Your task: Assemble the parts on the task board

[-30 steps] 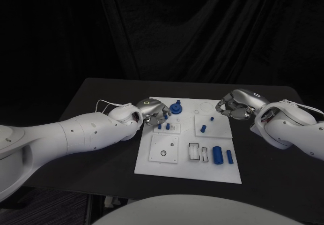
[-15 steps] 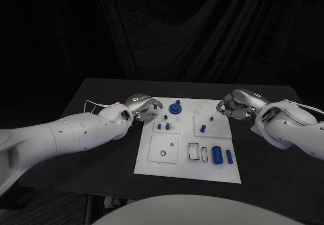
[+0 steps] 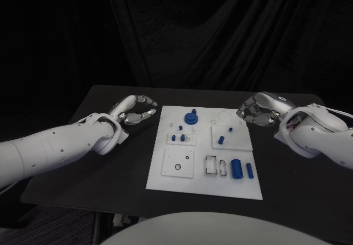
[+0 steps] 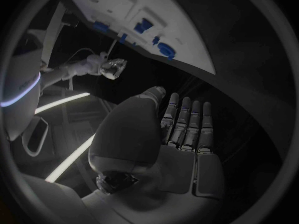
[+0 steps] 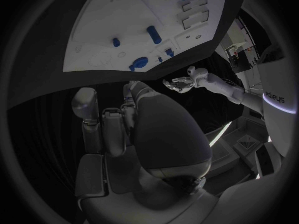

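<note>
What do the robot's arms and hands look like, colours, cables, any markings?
Both arms are smooth white shells, the left arm dotted with small dark screw holes. Thin white cables loop at each wrist. The left hand and right hand are silver metal with segmented fingers, darker pads on the inside, and a small glowing ring mark on the right hand's back.

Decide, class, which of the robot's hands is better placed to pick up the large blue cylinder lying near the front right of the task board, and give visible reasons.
Probably the right hand: the large blue cylinder lies on its side of the task board. The left hand hangs off the board's opposite edge. Both hands hold nothing.
</note>
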`<move>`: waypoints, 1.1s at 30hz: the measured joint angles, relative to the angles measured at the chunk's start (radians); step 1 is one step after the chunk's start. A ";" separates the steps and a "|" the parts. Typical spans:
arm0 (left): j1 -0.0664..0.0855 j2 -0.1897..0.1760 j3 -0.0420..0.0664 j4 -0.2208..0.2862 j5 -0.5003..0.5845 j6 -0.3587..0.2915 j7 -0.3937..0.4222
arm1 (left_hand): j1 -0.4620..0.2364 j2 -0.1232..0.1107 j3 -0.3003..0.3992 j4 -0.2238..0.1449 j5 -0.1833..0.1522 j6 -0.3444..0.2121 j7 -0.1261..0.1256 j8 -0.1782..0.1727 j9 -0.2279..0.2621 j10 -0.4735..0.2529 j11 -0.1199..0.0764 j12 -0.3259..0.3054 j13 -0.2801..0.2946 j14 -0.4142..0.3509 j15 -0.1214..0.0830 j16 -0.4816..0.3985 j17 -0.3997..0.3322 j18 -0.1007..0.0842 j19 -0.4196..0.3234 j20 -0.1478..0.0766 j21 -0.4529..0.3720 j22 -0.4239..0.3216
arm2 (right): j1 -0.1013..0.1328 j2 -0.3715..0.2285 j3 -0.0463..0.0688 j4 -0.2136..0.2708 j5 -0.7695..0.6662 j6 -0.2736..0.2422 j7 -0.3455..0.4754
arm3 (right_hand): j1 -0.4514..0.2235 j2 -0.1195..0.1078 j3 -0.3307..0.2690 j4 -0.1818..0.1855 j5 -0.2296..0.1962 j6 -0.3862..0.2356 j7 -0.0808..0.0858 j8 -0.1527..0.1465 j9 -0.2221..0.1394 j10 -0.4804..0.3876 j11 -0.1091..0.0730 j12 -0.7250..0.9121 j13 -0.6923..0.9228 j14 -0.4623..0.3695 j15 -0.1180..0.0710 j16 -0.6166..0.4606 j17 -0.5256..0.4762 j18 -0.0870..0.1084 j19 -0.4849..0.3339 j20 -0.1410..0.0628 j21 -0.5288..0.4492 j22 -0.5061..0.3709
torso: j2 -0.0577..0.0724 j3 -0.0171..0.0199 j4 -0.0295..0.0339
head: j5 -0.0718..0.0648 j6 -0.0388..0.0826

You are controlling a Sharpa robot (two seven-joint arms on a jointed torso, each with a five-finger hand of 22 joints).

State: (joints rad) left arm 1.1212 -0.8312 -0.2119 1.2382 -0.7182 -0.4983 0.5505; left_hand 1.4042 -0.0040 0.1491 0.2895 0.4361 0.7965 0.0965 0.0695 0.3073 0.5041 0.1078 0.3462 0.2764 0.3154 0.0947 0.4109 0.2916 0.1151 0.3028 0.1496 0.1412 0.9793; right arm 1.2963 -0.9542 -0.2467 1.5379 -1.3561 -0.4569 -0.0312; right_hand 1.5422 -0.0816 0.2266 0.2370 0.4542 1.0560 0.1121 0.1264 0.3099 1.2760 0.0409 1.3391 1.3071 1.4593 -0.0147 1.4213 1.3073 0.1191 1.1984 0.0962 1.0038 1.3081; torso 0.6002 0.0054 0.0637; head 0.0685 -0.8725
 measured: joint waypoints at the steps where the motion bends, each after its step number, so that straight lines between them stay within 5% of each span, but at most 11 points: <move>1: 0.000 -0.014 0.000 0.022 0.047 0.027 0.018 | -0.011 0.011 -0.038 0.000 -0.011 -0.004 0.004 0.000 -0.016 -0.018 -0.006 -0.007 -0.034 -0.027 -0.003 -0.067 -0.050 0.002 0.000 0.000 -0.036 -0.043 | 0.001 0.003 0.000 -0.002 0.000 0.001 -0.002 | 0.006 -0.006 0.006 -0.006 0.015 0.006 0.000 0.006 0.006 -0.024 0.000 -0.022 -0.010 -0.011 0.000 -0.017 0.000 0.006 -0.013 0.000 -0.023 0.000 | 0.000 0.0000 -0.0001 | 0.000 0.000; 5: 0.000 -0.076 0.000 0.134 0.234 0.151 0.071 | -0.053 0.056 -0.127 0.003 -0.033 -0.054 0.022 0.000 -0.064 -0.102 -0.006 -0.056 -0.126 -0.131 0.000 -0.240 -0.168 0.011 -0.026 0.010 -0.077 -0.135 | 0.005 0.020 0.000 -0.014 -0.006 0.006 -0.010 | 0.021 -0.021 0.032 -0.018 0.055 0.004 0.002 0.014 0.032 -0.220 0.007 -0.206 -0.177 -0.044 0.005 -0.061 0.000 0.006 -0.047 0.004 -0.081 0.000 | -0.001 0.0010 -0.0007 | -0.002 0.000; 13: 0.000 -0.140 0.000 0.274 0.469 0.321 0.106 | -0.059 0.127 -0.256 0.003 -0.039 -0.187 0.027 -0.008 -0.150 -0.227 -0.008 -0.107 -0.223 -0.212 0.005 -0.353 -0.252 0.010 -0.117 0.011 -0.085 -0.363 | 0.002 0.044 0.000 -0.033 -0.075 0.023 -0.028 | 0.004 -0.052 0.079 -0.018 0.047 -0.059 0.026 0.003 0.058 -0.467 0.031 -0.526 -0.463 -0.089 0.024 -0.113 0.000 0.006 -0.051 0.014 -0.090 0.000 | 0.001 0.0007 0.0015 | -0.023 0.000; 20: 0.000 -0.173 0.000 0.337 0.554 0.404 0.118 | -0.043 0.143 -0.319 0.003 -0.039 -0.239 0.000 -0.012 -0.185 -0.302 -0.038 -0.139 -0.235 -0.255 0.005 -0.382 -0.275 0.009 -0.160 0.016 -0.089 -0.482 | -0.010 0.054 -0.001 -0.048 -0.173 0.039 -0.046 | -0.014 -0.077 0.081 -0.018 0.031 -0.100 0.041 -0.017 0.064 -0.542 0.057 -0.648 -0.564 -0.111 0.044 -0.121 0.000 0.006 -0.062 0.032 -0.099 0.000 | 0.007 -0.0081 0.0089 | -0.050 0.000; 24: 0.000 -0.180 0.000 0.354 0.575 0.431 0.121 | -0.032 0.165 -0.354 0.004 -0.039 -0.315 -0.041 -0.018 -0.214 -0.348 -0.066 -0.170 -0.241 -0.289 0.033 -0.400 -0.285 0.015 -0.208 0.053 -0.095 -0.564 | -0.022 0.060 0.000 -0.054 -0.210 0.050 -0.066 | -0.056 -0.094 0.066 0.003 -0.006 -0.139 0.037 -0.037 0.061 -0.578 0.072 -0.702 -0.615 -0.116 0.057 -0.121 0.000 0.006 -0.058 0.046 -0.099 0.000 | 0.012 -0.0151 0.0140 | -0.056 0.000; 33: 0.000 -0.186 0.000 0.369 0.598 0.466 0.124 | -0.023 0.179 -0.377 0.003 -0.039 -0.364 -0.071 -0.022 -0.238 -0.373 -0.066 -0.181 -0.242 -0.303 0.033 -0.403 -0.288 0.025 -0.222 0.067 -0.095 -0.606 | -0.045 0.063 -0.001 -0.062 -0.255 0.073 -0.102 | -0.078 -0.104 0.051 0.013 -0.021 -0.145 0.034 -0.039 0.051 -0.590 0.084 -0.758 -0.687 -0.117 0.069 -0.115 -0.010 0.006 -0.049 0.062 -0.110 0.000 | 0.024 -0.0299 0.0208 | -0.066 0.000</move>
State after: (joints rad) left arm 1.1209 -1.0169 -0.2123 1.6072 -0.1203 -0.0321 0.6742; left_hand 1.3816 0.1751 -0.2274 0.2924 0.3975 0.4322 0.0251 0.0473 0.0692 0.1308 0.0416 0.1654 0.0342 0.0119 0.1275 0.0074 0.0039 0.1399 0.0805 0.2166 0.0460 0.3736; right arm 1.2514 -0.8907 -0.2474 1.4758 -1.6114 -0.3840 -0.1330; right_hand 1.4643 -0.1857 0.2780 0.2505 0.4337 0.9105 0.1458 0.0870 0.3612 0.6857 0.1250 0.5811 0.6199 1.3426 0.0547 1.3064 1.2976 0.1250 1.1494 0.1578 0.8942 1.3082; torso 0.6240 -0.0245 0.0845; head 0.0029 -0.8725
